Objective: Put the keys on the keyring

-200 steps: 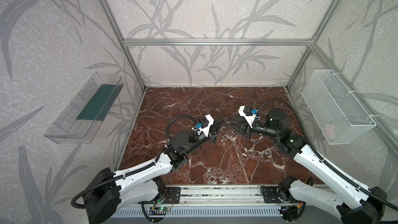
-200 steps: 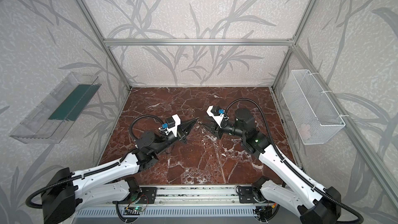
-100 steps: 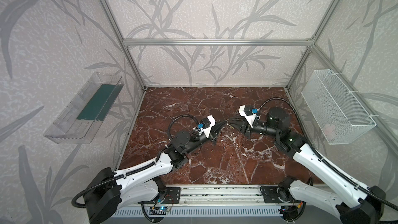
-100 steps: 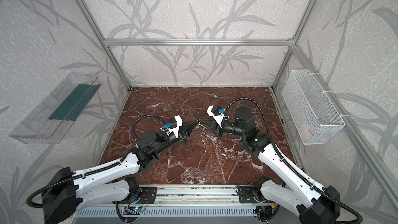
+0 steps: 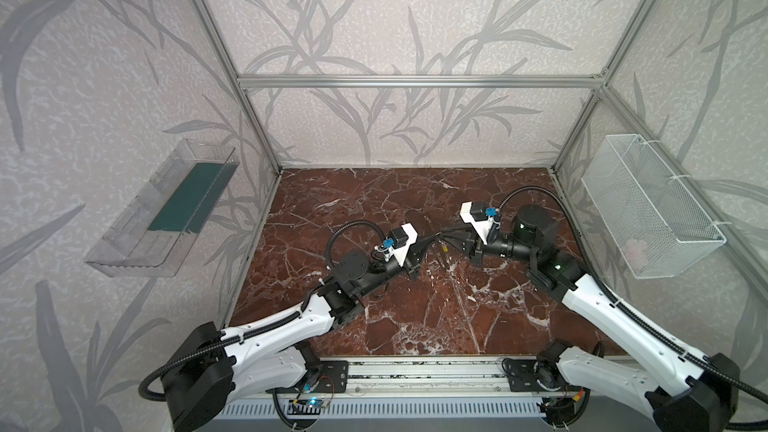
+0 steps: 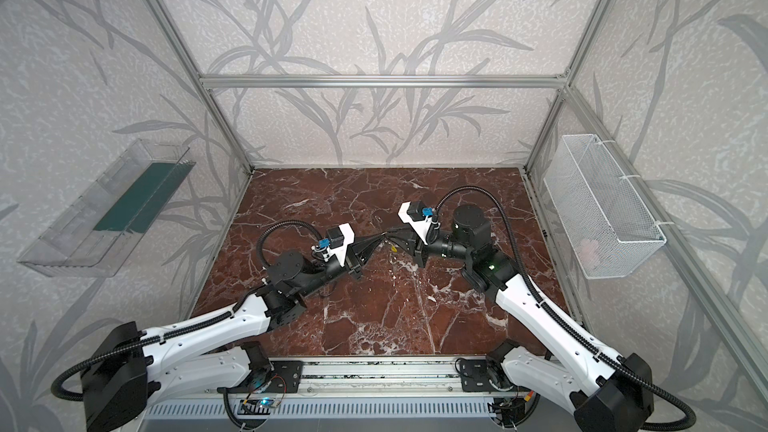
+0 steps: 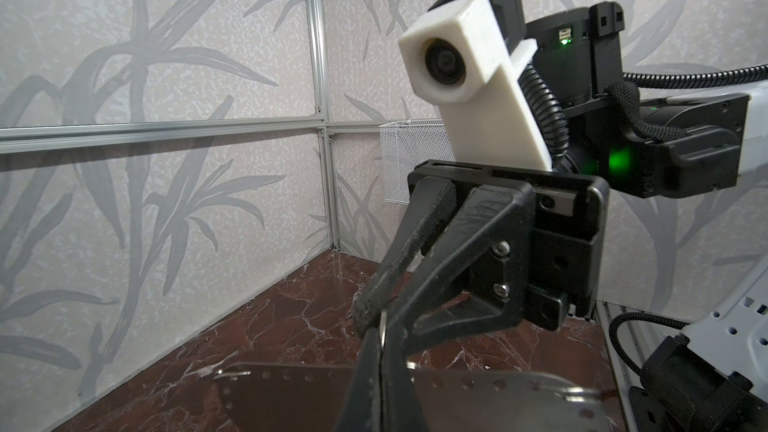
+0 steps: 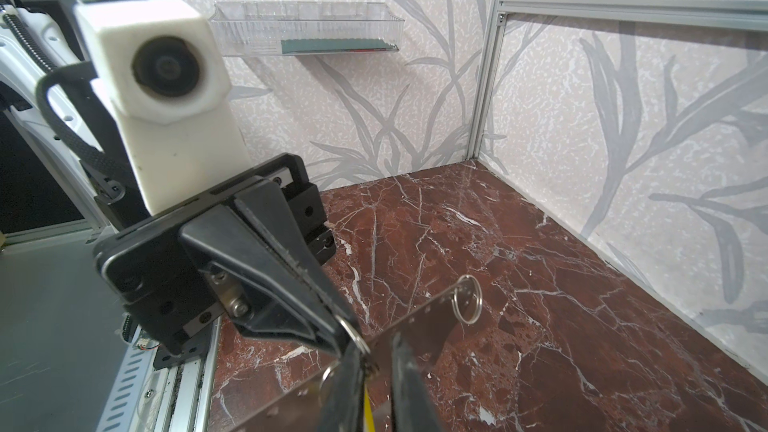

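Note:
Above the middle of the marble floor both grippers meet tip to tip. My left gripper [image 5: 432,239] [image 6: 379,237] [image 7: 380,340] is shut on the thin silver keyring [image 8: 352,332] [image 7: 382,328], held edge-on at its fingertips. My right gripper [image 5: 441,238] [image 6: 388,238] [image 8: 376,347] has its jaws narrowed around the ring's other side. The yellow tag [image 8: 367,407] [image 5: 444,248] hangs between them, and I cannot tell if the pads press. The keys [image 7: 291,401] [image 8: 428,322], a flat piece with small rim holes, lie crosswise under the fingertips. A second silver ring [image 8: 467,299] hangs at their far end.
A clear tray [image 5: 166,209] with a green insert hangs on the left wall. On the right wall hangs a white wire basket [image 5: 648,205]. Aluminium frame posts stand at the back corners, and the arms' mounting rail [image 5: 415,376] runs along the front edge.
My right gripper has moved left up to the left gripper's tips and its jaws have narrowed. The left gripper has stayed shut and nearly still.

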